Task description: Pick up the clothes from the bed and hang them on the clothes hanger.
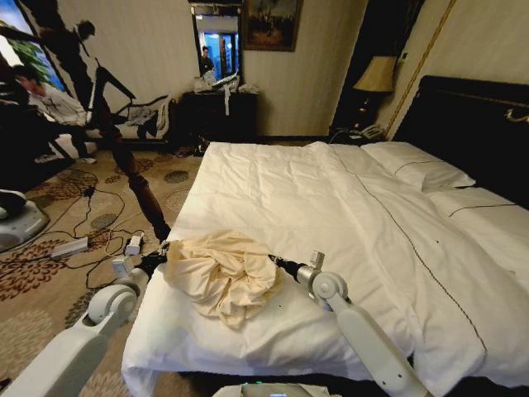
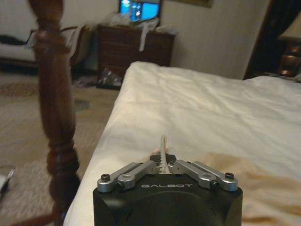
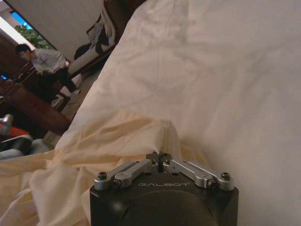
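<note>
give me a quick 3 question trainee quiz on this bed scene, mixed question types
1. True or false: the cream shirt lies bunched near the foot of the bed.
2. Multiple choice: the right gripper is A) open above the pillow, B) shut on a fold of the shirt, C) resting on the carpet.
3. Fill in: the left gripper sits at the bed edge beside a wooden ____.

Key: 1 true; 2 B; 3 post.
</note>
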